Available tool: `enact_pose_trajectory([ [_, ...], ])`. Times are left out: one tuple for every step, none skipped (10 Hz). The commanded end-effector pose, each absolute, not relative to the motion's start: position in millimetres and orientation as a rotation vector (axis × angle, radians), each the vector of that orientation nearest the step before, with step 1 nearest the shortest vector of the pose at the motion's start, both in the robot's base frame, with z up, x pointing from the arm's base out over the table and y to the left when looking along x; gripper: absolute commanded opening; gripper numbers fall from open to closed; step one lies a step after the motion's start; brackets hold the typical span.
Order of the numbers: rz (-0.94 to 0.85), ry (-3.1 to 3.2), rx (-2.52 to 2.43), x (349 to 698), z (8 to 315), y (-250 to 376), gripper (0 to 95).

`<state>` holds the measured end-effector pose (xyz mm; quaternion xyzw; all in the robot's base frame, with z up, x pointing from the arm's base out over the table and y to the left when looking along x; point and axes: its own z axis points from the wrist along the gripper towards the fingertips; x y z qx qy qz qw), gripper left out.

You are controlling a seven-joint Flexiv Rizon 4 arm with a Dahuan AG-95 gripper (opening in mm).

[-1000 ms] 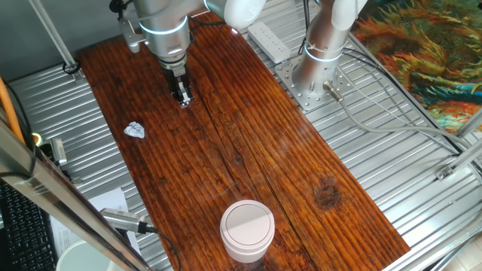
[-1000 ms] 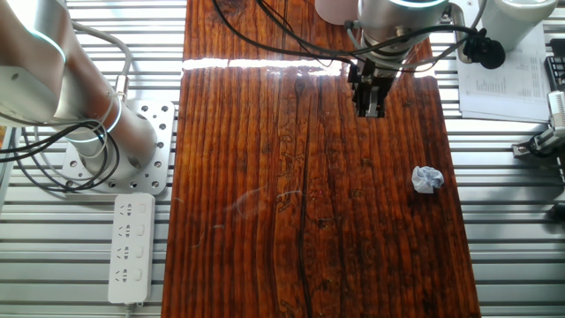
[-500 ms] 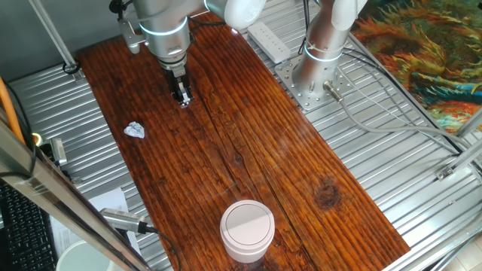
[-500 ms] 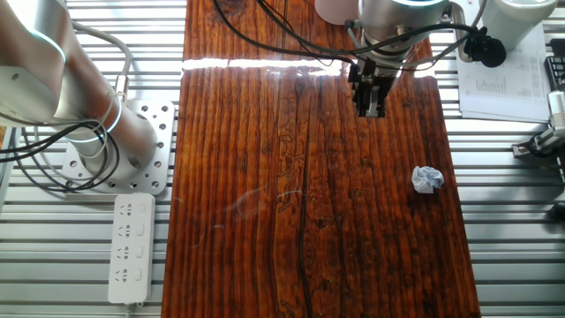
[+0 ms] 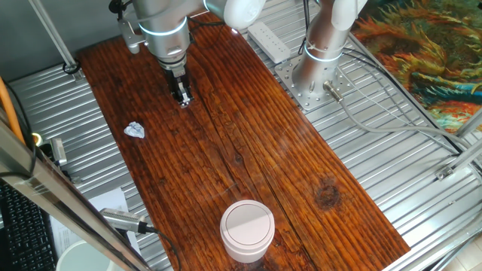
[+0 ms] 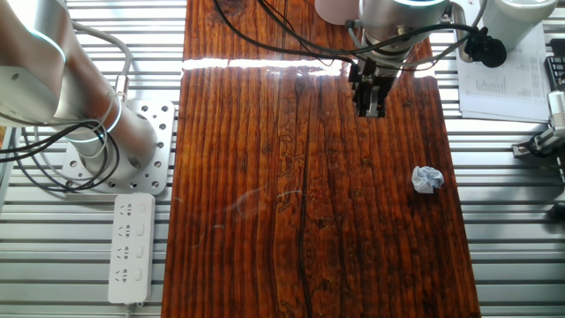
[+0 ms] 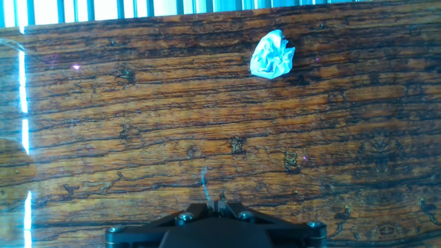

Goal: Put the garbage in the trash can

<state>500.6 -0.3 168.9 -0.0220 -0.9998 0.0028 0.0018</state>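
The garbage (image 5: 135,130), a small crumpled white-grey paper wad, lies on the wooden table near its left edge. It also shows in the other fixed view as the garbage (image 6: 427,179) and in the hand view as the garbage (image 7: 272,55) near the top. My gripper (image 5: 183,98) hangs above the table's far part, apart from the wad, fingers shut together with nothing between them. It appears again as the gripper (image 6: 370,108) and as the gripper (image 7: 214,201) at the bottom edge. The trash can (image 5: 247,230), pale pinkish-white with a flat white lid, stands at the table's near end.
The arm's silver base (image 5: 316,68) is bolted to a plate beside the table, with a white power strip (image 5: 269,40) behind it. A white power strip (image 6: 130,247) and the base (image 6: 106,146) show in the other view. Papers and a white bucket rim (image 5: 83,256) lie off the left side.
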Motion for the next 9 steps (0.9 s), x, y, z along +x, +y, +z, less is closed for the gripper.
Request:
enact_pose_trajectory([
  [0.009, -3.136, -0.072, 500.4, 168.8, -0.3, 0.0],
  [0.009, -3.136, -0.073, 500.4, 168.8, -0.3, 0.0],
  [0.009, -3.136, -0.076, 500.4, 168.8, -0.3, 0.0],
  [0.009, -3.135, -0.076, 500.5, 168.6, -0.4, 0.0],
  [0.009, -3.136, -0.077, 500.5, 168.6, -0.4, 0.0],
  [0.009, -3.136, -0.077, 500.5, 168.6, -0.4, 0.0],
  [0.009, -3.136, -0.078, 500.5, 168.4, -0.5, 0.0],
  [0.009, -3.136, -0.079, 500.6, 168.3, -0.5, 0.0],
  [0.009, -3.136, -0.08, 500.7, 168.0, -0.8, 0.0],
])
